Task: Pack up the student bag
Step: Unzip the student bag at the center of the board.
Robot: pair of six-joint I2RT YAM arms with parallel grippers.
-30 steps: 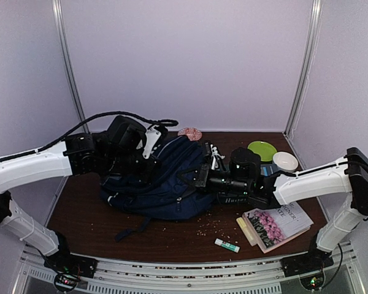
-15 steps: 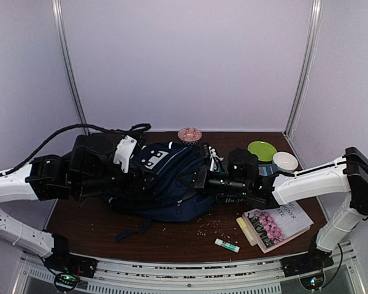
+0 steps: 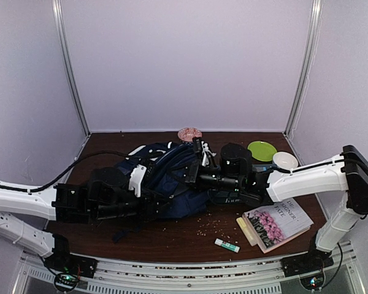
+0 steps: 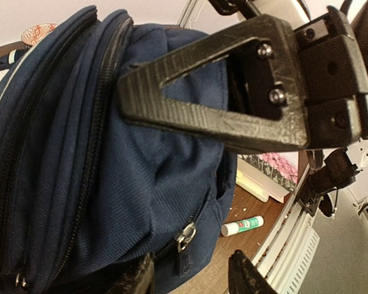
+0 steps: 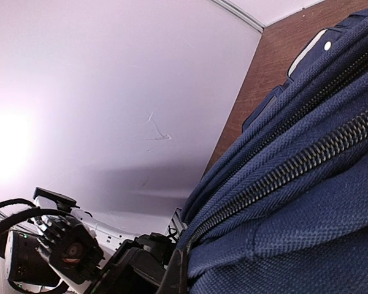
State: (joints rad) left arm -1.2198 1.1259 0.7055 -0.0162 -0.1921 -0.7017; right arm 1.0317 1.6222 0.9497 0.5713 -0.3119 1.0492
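1. Left gripper [image 4: 132,184] is wide open and holds nothing; it sits right up against the front of the bag [image 3: 175,184], near a zip pull [image 4: 184,236].
2. Right gripper [image 3: 196,166] is shut; I think it pinches the bag's top edge and props that side up.
3. The bag lies in the middle of the table [image 3: 172,239], between both arms; its zips look mostly closed.
4. The book [image 3: 276,223] and glue stick [image 3: 227,245] lie outside the bag; packing is not done.
5. What could go wrong: the right pinch looks thin, so the cloth may slip and the bag flop down; if I close the left gripper here, it may grab loose cloth and miss the zip pull; a hard tug could drag the bag into the plate [image 3: 262,150].
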